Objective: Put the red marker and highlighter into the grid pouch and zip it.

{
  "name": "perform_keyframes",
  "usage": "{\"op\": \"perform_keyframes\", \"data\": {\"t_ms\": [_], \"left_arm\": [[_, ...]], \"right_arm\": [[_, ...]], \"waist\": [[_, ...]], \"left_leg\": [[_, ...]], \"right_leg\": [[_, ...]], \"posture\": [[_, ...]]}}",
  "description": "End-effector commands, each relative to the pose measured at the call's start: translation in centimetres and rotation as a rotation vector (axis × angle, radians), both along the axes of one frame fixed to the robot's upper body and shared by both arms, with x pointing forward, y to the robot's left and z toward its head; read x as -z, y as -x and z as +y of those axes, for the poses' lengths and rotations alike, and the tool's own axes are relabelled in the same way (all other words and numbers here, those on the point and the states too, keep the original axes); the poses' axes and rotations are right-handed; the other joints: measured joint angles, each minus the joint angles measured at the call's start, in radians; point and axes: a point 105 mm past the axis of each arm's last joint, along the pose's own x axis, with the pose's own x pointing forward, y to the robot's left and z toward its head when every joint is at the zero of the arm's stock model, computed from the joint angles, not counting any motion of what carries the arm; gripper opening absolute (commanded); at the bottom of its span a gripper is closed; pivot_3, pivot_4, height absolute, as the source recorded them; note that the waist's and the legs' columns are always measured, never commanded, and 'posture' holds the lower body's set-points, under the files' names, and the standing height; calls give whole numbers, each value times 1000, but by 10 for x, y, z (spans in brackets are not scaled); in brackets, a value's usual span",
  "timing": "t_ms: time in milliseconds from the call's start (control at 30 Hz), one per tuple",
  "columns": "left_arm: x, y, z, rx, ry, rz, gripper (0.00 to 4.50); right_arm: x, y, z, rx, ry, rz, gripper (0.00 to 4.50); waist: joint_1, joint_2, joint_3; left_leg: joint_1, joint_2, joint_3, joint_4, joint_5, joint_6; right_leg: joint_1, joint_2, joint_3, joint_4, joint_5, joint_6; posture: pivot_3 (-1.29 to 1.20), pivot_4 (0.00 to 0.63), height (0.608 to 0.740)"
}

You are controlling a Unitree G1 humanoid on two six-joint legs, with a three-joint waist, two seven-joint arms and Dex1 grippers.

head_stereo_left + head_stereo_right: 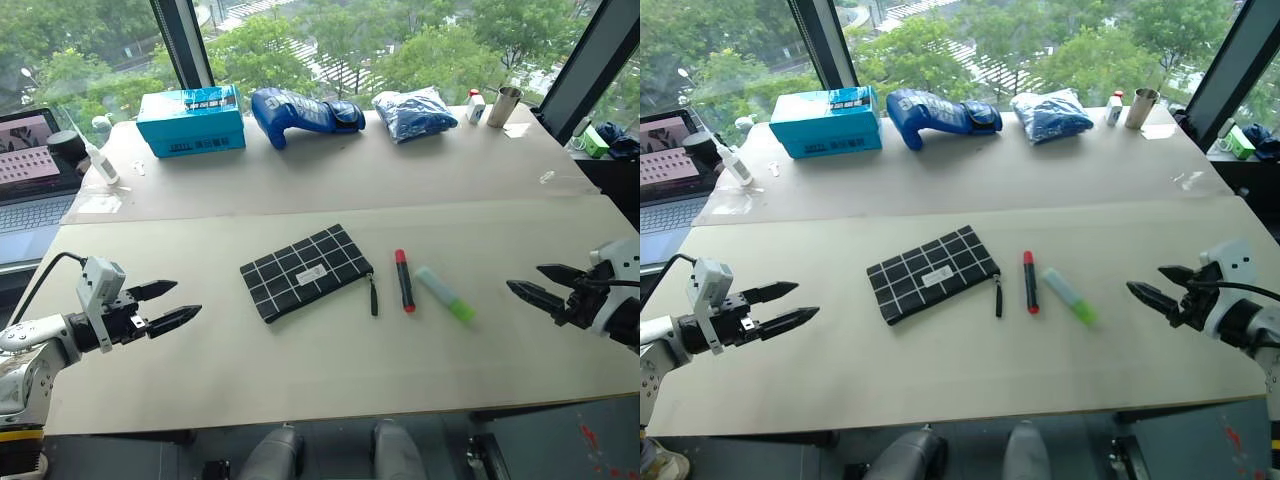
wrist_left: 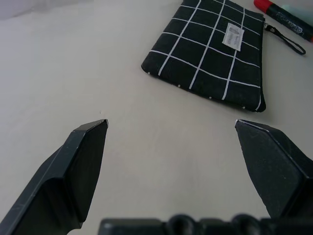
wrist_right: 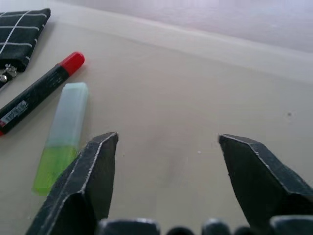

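Nearest to me, my left claw (image 1: 168,304) hangs over the bare front of the tabletop (image 1: 300,370), its two black tapered fingers spread wide with nothing between them. My right claw (image 1: 535,285) hangs over the opposite front edge, its pointed fingers also apart and empty. The tabletop is a smooth, matte, cream-coloured sheet.

Between the two claws, at mid-depth, lie the task's things in a row. The grid pouch (image 1: 305,271) is a flat rectangle of black fabric crossed with thin white lines, with a small white label sewn on its face; it lies at a slant, well apart from my left claw, its black pull strap (image 1: 373,296) trailing off the end towards the pens. Just beside that strap lies the red marker (image 1: 404,281), a slim dark barrel with a red cap at the far end. Near it on the right lies the highlighter (image 1: 446,294), chunkier, pale mint and translucent along the barrel with a bright green end towards my right claw.

Farther back along the window side I see a teal cardboard box (image 1: 190,119), a glossy blue boxing glove (image 1: 305,113), a crinkled blue plastic bag (image 1: 415,112) and a metal cup (image 1: 505,105). An open laptop (image 1: 32,170) sits beyond the far left edge.
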Motion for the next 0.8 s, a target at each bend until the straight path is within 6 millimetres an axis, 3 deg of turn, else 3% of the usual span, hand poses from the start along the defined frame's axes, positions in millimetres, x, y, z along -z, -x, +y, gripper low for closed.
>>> {"op": "perform_keyframes", "data": {"t_ms": [33,167,233,300,400,567,700,800], "left_arm": [[-7,-2,3,55,-139,-104,4500],[-13,-7,4,96,-231,-204,4500],[-8,-11,7,119,-344,-244,4500],[-2,-12,9,147,-437,-270,4500],[-1,-16,8,165,-481,-314,4500],[-4,-19,3,197,-524,-373,4500],[-5,-20,-9,238,-532,-409,4500],[-8,-22,-20,271,-526,-441,4500]], "right_arm": [[-20,-10,40,-145,-17,-64,2236],[-28,-20,97,-334,-28,-97,794],[-21,-26,138,-457,-1,-92,92],[-12,-32,169,-539,64,-90,38],[-3,-59,193,-501,137,-109,38],[-1,-79,234,-539,232,-166,38],[21,-84,244,-577,412,-156,38],[37,-76,246,-653,503,-128,38]], "waist": [[-3,0,0],[-4,0,0],[-2,0,0],[-5,0,0],[-5,0,0],[-2,0,0],[-8,-1,0],[-9,-1,0]], "left_leg": [[0,1,0,0,0,0],[-1,6,1,1,-2,-4],[-1,7,1,1,-2,-5],[0,8,2,1,-2,-7],[-1,8,3,1,-2,-8],[-6,7,3,2,2,-14],[-8,8,3,2,2,-16],[-8,8,4,2,2,-16]], "right_leg": [[0,1,0,-1,0,0],[-1,8,0,-6,4,-6],[-1,10,-1,-6,4,-6],[-2,12,-1,-6,5,-7],[-4,12,-1,-5,5,-8],[-11,11,-1,-3,6,-9],[-16,11,-2,7,6,-9],[-16,11,-2,7,6,-9]], "posture": [[0,150,740],[0,150,740],[0,150,740],[0,150,740],[0,150,740],[0,150,740],[0,150,740],[0,150,740]]}}
